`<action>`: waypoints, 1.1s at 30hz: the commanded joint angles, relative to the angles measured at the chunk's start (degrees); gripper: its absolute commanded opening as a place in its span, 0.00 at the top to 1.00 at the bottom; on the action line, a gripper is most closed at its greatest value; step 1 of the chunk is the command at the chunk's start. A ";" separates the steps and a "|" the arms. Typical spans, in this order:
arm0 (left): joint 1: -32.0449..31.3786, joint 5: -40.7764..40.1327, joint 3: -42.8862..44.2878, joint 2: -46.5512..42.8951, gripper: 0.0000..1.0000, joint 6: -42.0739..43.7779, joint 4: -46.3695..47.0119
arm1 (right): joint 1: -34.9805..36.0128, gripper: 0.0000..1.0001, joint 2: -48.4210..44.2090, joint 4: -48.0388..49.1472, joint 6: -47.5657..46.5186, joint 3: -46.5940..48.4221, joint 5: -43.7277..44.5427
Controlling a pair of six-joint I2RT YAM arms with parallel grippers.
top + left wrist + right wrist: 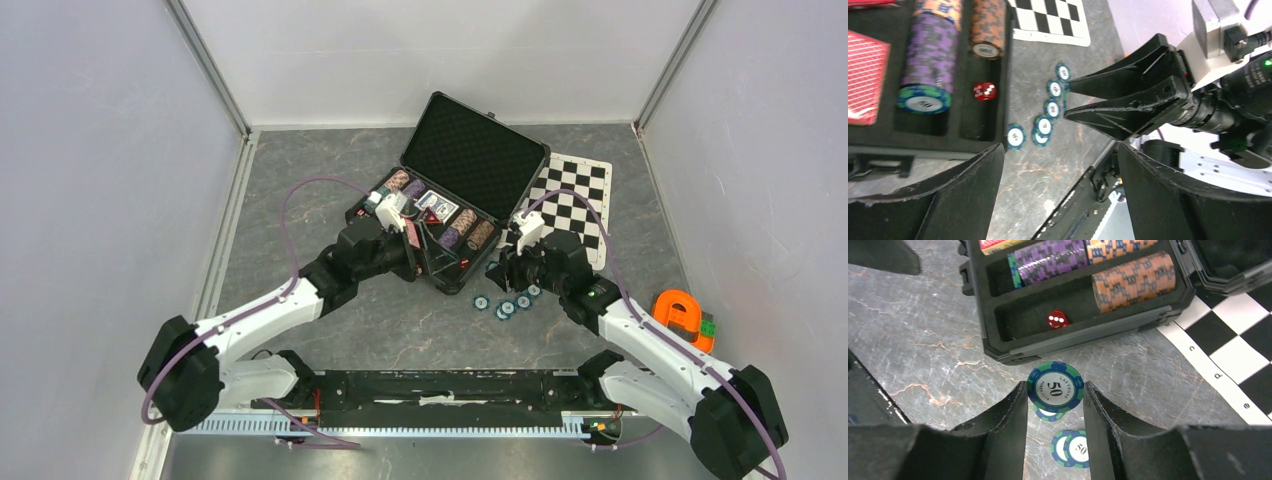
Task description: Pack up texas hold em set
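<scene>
Nearest: right fingers (pixel 1008 425) half closed, pinching one teal chip (pixel 1055 386) by its rim above the bench (pixel 923 340) | case (pixel 1088 332) open just beyond, red die (pixel 1057 320) in front slot | loose chips (pixel 1073 449) underneath | left fingers (pixel 973 190) wide, empty, close by | risk, I judge: edge grip lets chip pivot out; arms clip each other.
</scene>
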 commanded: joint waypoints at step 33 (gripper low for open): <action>0.47 13.71 7.61 15.00 0.20 -7.27 9.82 | 3.80 0.65 -1.77 7.38 -1.47 -0.37 -9.38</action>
